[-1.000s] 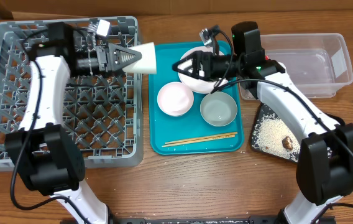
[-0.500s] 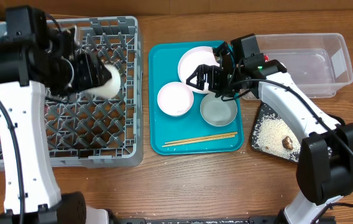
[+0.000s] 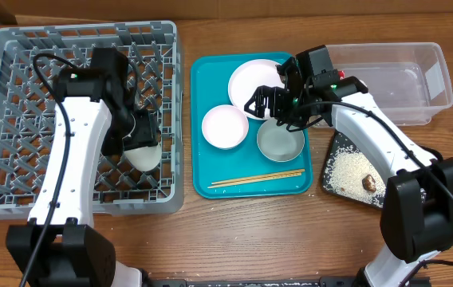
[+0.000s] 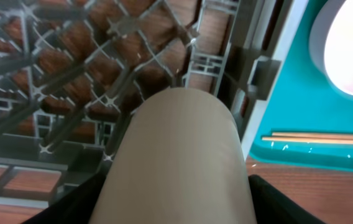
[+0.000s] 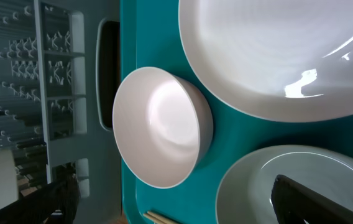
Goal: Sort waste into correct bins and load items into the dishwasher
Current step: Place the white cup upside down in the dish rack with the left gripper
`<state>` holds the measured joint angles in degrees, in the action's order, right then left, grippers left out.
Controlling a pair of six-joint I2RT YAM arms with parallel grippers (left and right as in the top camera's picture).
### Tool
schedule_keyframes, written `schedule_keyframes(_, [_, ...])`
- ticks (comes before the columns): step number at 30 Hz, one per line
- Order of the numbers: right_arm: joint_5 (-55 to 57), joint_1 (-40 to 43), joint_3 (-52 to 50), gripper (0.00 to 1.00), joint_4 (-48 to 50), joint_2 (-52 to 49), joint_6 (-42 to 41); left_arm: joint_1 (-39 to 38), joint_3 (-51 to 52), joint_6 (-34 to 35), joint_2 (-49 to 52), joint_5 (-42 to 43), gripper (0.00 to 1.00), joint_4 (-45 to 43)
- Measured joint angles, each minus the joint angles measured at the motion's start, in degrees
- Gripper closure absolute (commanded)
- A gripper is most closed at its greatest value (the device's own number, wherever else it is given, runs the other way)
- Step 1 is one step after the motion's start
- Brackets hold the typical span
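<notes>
My left gripper [image 3: 140, 145] is shut on the small white cup [image 3: 145, 153] and holds it low inside the grey dish rack [image 3: 19, 171], near its right wall. In the left wrist view the cup [image 4: 176, 155] fills the space between my black fingers [image 4: 80, 202]. My right gripper [image 3: 271, 109] is open and empty above the teal tray [image 3: 202, 187], near the two white bowls [image 3: 225, 126] [image 3: 281, 140]. The plate [image 3: 252, 77] lies behind them. The chopsticks [image 3: 257, 178] lie at the tray's front. The right wrist view shows both bowls [image 5: 158, 127] and the plate [image 5: 276, 56].
The clear tub [image 3: 394, 80] stands at the far right. The black tray [image 3: 332, 155] in front of it holds rice grains [image 3: 348, 169] and a brown lump [image 3: 368, 182]. No wrapper or tissue shows. The right forearm crosses above the black tray.
My left gripper carried the cup from the tray's left edge into the rack and down towards its front right. My right gripper shifted a little over the plate, towards the bowls.
</notes>
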<state>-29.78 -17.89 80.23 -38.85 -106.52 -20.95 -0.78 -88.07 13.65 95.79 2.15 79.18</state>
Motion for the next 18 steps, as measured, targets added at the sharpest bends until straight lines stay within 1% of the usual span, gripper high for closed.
schedule_keyframes(1, [0.04,0.00,0.00,0.00,-0.24,0.00,0.00,0.00,1.86,0.00,-0.35,-0.11,0.57,-3.74])
schedule_keyframes(3, [0.07,0.02,0.00,0.00,-0.50,0.00,0.02,-0.02,5.31,0.00,-0.26,-0.35,0.54,-8.44])
schedule_keyframes(5, [0.09,0.00,0.00,0.00,-0.87,0.00,0.02,0.00,8.68,-0.02,-0.15,-0.48,0.53,-11.69])
schedule_keyframes(7, [0.15,0.00,0.00,0.00,-1.11,0.00,0.02,-0.04,10.99,-0.04,-0.15,-0.48,0.47,-15.34])
schedule_keyframes(9, [0.17,0.02,0.00,0.00,-1.14,0.00,0.02,-0.57,13.92,-0.02,-0.13,-0.50,0.25,-18.49])
schedule_keyframes(10, [0.15,0.02,0.00,0.00,-1.14,0.00,0.02,-0.74,14.36,-0.02,-0.11,-0.55,0.21,-18.86])
schedule_keyframes(11, [0.17,0.00,0.00,0.00,-1.11,0.00,0.02,-0.83,14.64,0.09,-0.11,-0.59,0.09,-19.12])
schedule_keyframes(12, [0.17,0.00,0.00,0.00,-1.11,0.00,0.02,-1.09,14.82,-0.07,-0.11,-0.72,0.06,-18.95])
schedule_keyframes(15, [0.15,0.02,0.00,0.00,-1.22,0.00,0.02,-1.40,14.84,-0.20,-0.09,-0.70,0.05,-18.36])
schedule_keyframes(18, [0.15,0.07,0.26,0.00,-2.29,0.02,0.11,-1.51,12.85,-0.26,-0.09,-0.31,0.08,-16.52])
